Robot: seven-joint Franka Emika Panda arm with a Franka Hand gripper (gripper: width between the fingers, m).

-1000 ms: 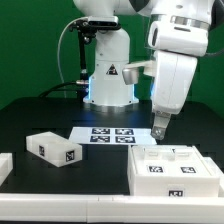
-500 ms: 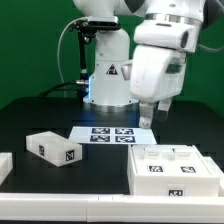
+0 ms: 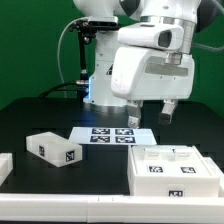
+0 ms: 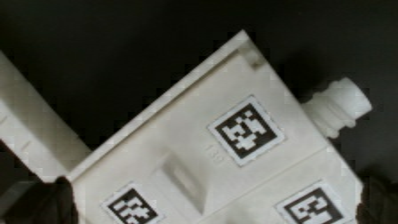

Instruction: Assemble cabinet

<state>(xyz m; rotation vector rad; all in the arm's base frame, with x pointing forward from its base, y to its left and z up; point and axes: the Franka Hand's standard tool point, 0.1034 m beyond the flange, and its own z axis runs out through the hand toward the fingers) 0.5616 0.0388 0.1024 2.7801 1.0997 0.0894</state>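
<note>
right now the gripper (image 3: 150,112) hangs in the air with its two fingers (image 3: 133,114) spread wide and nothing between them. it is released and empty.

the main cabinet box (image 3: 176,168) sits on the black table (image 3: 100,190) at the exterior view's right, towards the front. it lies below the gripper and a little nearer the camera, well apart from the fingertips. the marker board (image 3: 108,134) lies just beside the box, behind it and off its left corner. the gripper hovers roughly over the box.

so the box is the nearest part, and reaching it looks to be mostly a matter of coming down and forward. its long side runs across the exterior view, left to right. in the wrist view its tagged top (image 4: 246,128) lies at a slant (so the wrist probably needs a turn before the fingers square up with an edge).

the small block (image 3: 53,147) rests well apart at the exterior view's left, its long side angled from back-left to front-right. another white piece (image 3: 4,166) shows only partly at the left edge.
</note>
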